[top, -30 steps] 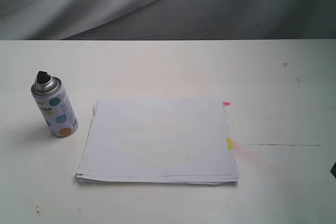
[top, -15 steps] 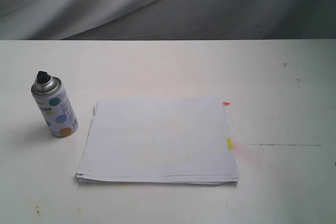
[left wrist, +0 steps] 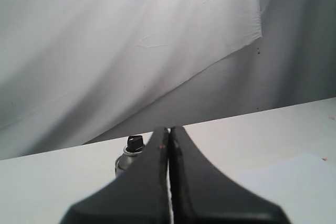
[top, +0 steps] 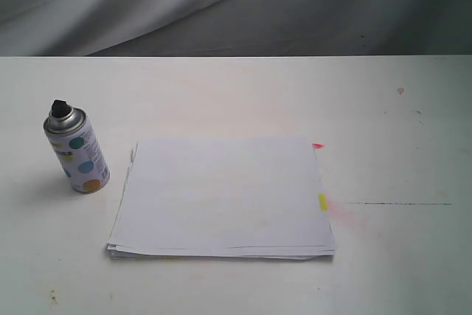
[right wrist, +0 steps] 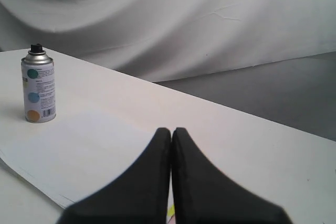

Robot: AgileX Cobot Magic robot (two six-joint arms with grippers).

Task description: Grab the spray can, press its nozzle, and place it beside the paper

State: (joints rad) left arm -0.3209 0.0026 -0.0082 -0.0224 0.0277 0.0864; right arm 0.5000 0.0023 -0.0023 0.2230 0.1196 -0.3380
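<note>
On the white worktop (top: 383, 271), at the left of the exterior view: one small white cylindrical metal spray can (top: 77, 154) with blue, teal and orange dots and a silver domed shoulder. It stands upright, and its tiny black plastic nozzle (top: 58, 108) is on top.

Just beside the can, toward the middle and not touching it: one thin stack of plain white rectangular paper (top: 221, 197), lying flat with its sheets slightly fanned. A pink tab (top: 318, 146) and a yellow tab (top: 322, 201) project from the edge away from the can. A faint pink smear (top: 346, 215) marks the worktop next to the yellow tab.

Behind the worktop: draped grey cloth backdrop (top: 221, 5).

Left gripper (left wrist: 167, 129): black fingers pressed together, holding nothing, with the can beyond them.

Right gripper (right wrist: 171, 129): black fingers together, holding nothing, with the paper and can beyond them.
</note>
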